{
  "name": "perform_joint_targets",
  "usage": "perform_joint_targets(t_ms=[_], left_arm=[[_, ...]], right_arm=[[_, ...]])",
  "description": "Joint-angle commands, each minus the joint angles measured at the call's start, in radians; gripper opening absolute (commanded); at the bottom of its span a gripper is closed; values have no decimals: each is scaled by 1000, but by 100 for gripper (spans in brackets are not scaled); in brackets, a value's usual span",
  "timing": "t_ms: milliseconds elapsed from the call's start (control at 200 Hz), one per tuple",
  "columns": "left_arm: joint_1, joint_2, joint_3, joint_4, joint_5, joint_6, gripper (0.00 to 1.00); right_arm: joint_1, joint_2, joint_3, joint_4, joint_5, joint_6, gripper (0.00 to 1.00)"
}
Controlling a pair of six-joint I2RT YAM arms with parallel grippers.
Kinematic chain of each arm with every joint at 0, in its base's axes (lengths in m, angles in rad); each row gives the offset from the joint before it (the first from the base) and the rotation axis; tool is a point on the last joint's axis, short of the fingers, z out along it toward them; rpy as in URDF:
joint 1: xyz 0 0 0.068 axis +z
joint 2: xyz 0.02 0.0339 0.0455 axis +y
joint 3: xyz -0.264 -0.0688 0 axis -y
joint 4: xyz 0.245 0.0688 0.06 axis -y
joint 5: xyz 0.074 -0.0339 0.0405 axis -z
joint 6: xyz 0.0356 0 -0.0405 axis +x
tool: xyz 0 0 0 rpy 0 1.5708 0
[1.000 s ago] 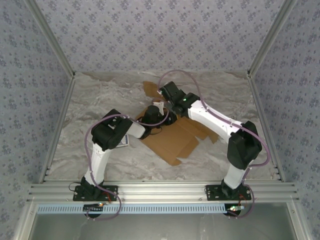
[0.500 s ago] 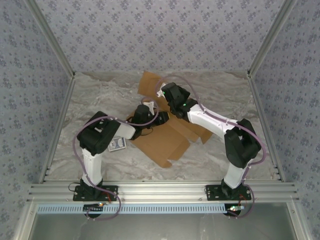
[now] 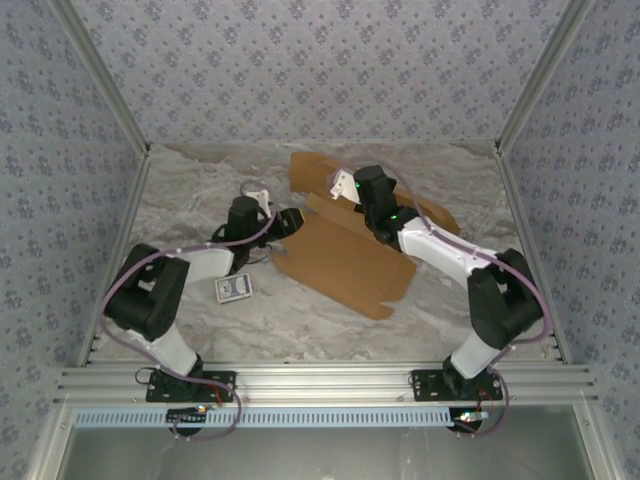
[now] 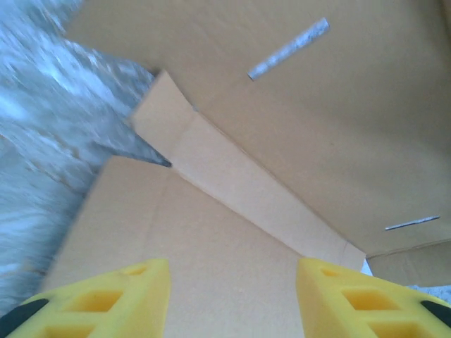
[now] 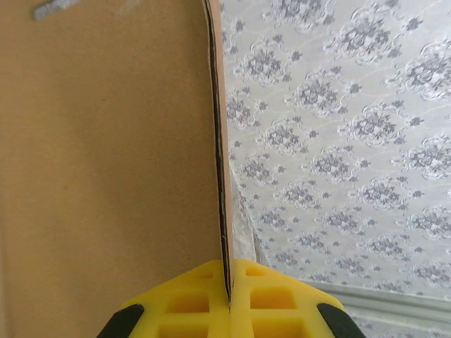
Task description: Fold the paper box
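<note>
**Item: paper box (image 3: 345, 262), state of folding**

Location. We record the box as a brown corrugated sheet in the middle of the table (image 3: 190, 210), between the two arms. Most of it lies flat. Its far panel is tilted up off the surface at the right gripper.

Right gripper (image 3: 340, 185). We list it as clenched on the box. In the right wrist view the thin edge of the cardboard (image 5: 106, 176) runs straight down into the seam where the two yellow pads (image 5: 229, 282) meet, so the raised panel is pinched by its edge.

Left gripper (image 3: 293, 218). We list it as released. It sits just beside the left edge of the sheet. In the left wrist view its yellow fingers (image 4: 232, 289) stand apart with bare cardboard (image 4: 211, 239) beyond them, and we see nothing pinched between them.

Condition of the sheet. The left wrist view shows a narrow flap (image 4: 239, 183) bent along a crease against a larger panel, and two cut slots (image 4: 289, 48) in that panel. We see no tab seated in a slot.

Progress, as we judge it. Early. One panel is lifted and one crease is started. No side walls stand, no corners are locked, and no lid is closed. We judge that raising the remaining walls, tucking the tabs and shutting the box are all left to do.

Other item. A small blue-and-white card packet (image 3: 233, 289) lies on the table near the left arm, apart from the box.
</note>
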Motion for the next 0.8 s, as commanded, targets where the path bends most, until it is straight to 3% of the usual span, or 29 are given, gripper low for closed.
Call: perform_joint_targets(t_ms=[0,245,799], left_arm=[[10,-108,80,-223,30,94,53],[15,-235,251,-493,35,160,61],[-2,67,706,-774,110,270,60]], right_arm=[[-17,-47,32,-110,-139,2,0],[-11,-72,32,-120,-156,-10,0],[18,-45,7,-57,-127,-63,0]])
